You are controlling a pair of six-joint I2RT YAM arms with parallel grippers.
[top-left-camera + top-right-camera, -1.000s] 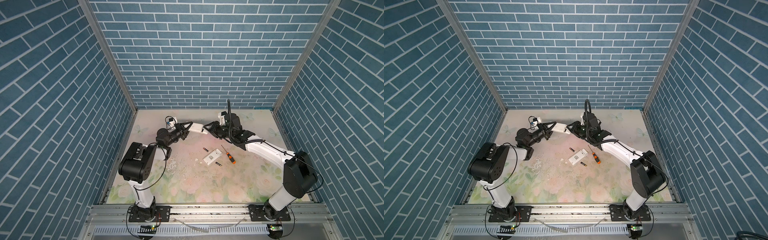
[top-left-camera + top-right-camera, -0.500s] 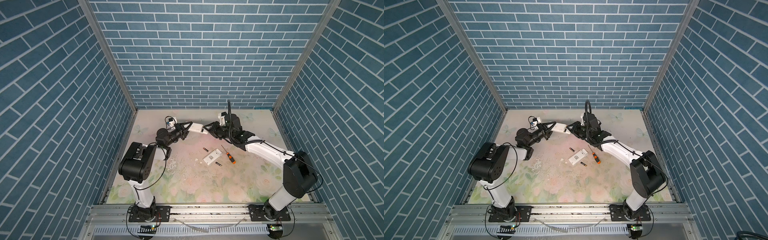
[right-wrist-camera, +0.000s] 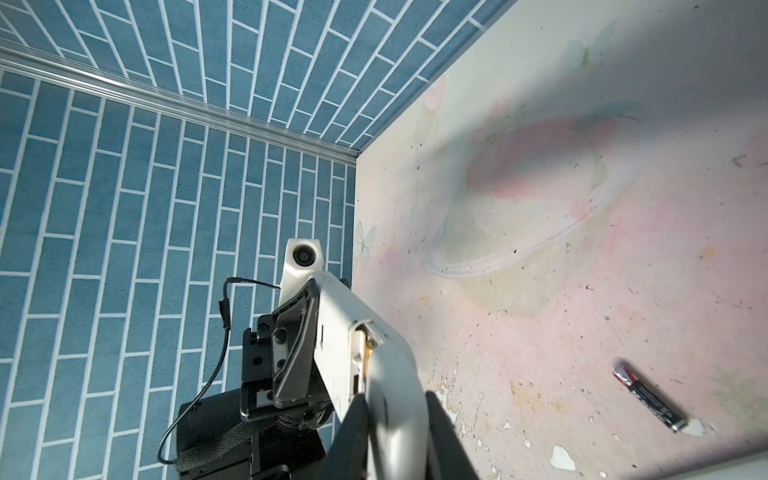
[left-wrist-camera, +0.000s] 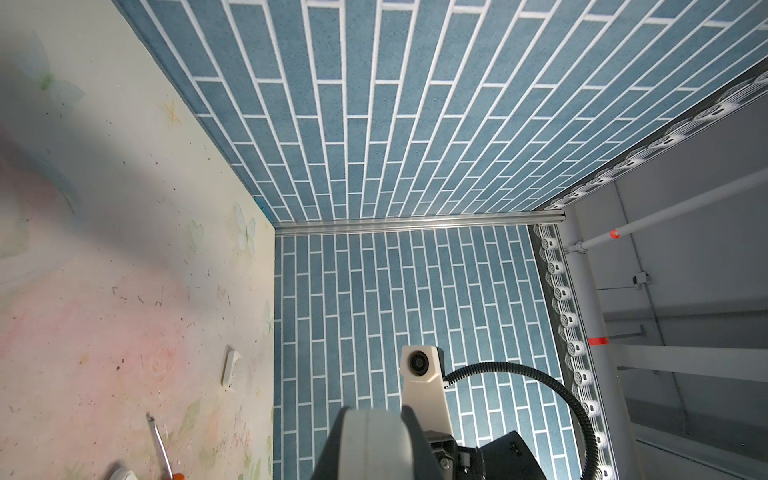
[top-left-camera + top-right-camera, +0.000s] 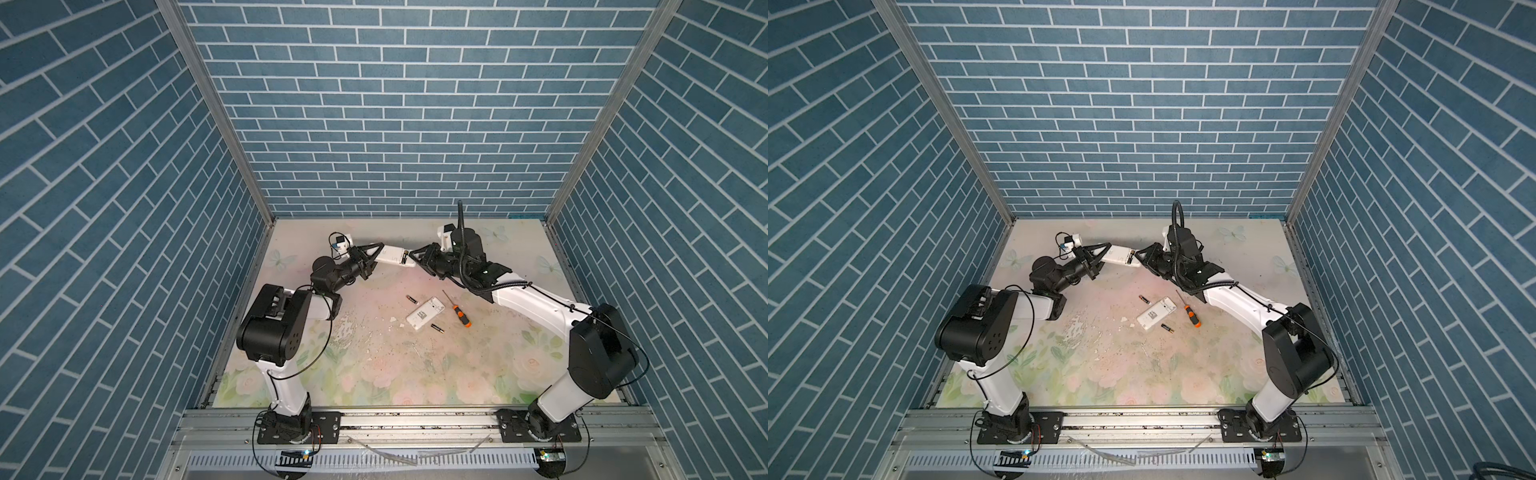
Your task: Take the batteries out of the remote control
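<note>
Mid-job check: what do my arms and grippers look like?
Both arms, left arm and right arm, have white links and bulky black joints. The left gripper and right gripper are black, built of triangular open frames. Each wrist carries a white camera housing. A ribbed black hose loops over the right arm; a thin black cable trails the left.

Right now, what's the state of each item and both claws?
Held remote: aloft between the claws, battery bay open.
Left claw: shut on held remote.
Right claw: straddling its other end, grip unclear.
Second remote: flat on the table, free.
Far battery: loose on the table.
Near battery: loose on the table.
Screwdriver: lying on the table, free.
</note>
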